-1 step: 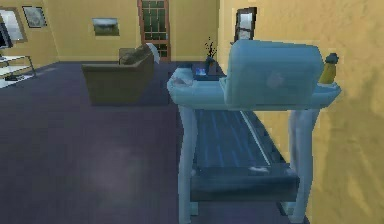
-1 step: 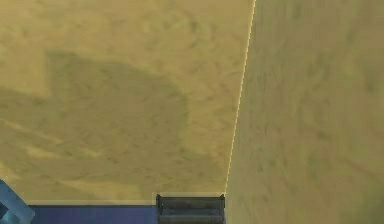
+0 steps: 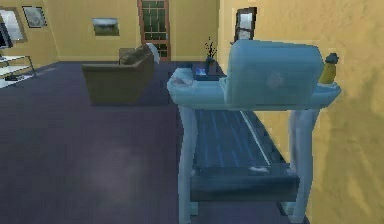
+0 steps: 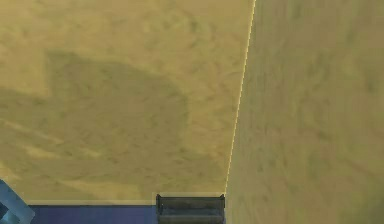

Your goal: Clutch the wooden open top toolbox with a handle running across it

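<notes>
Treadmill (image 3: 225, 140) nearest, pale blue frame, dark belt running away up the forward view, tight along the yellow wall (image 3: 352, 150) on that view's right. Its console (image 3: 265, 75) stands as a blue slab across the near end; a yellow bottle (image 3: 329, 68) sits upright at the console's right end. Beyond it, a brown armchair (image 3: 120, 78) on the open dark blue floor (image 3: 70, 150), a thin dark plant (image 3: 209, 52) behind the treadmill's far left corner, a panelled door (image 3: 155, 28) in the back wall with a framed picture (image 3: 105, 27) left of it. White shelving (image 3: 15, 68) at the view's left edge. Arm side view: close yellow plaster (image 4: 120, 90) meeting an inside corner, a low dark grey block (image 4: 190, 207) at the corner's foot. Toolbox: whereabouts cannot tell. Claw: state cannot tell. Judging from the task wording alone, the toolbox should be stiff, fairly weighty, not fragile, with dry wood giving fair grip. Best hold is likely the middle of the cross handle, so it hangs level. Loose contents could spill from the open top if it tips.
</notes>
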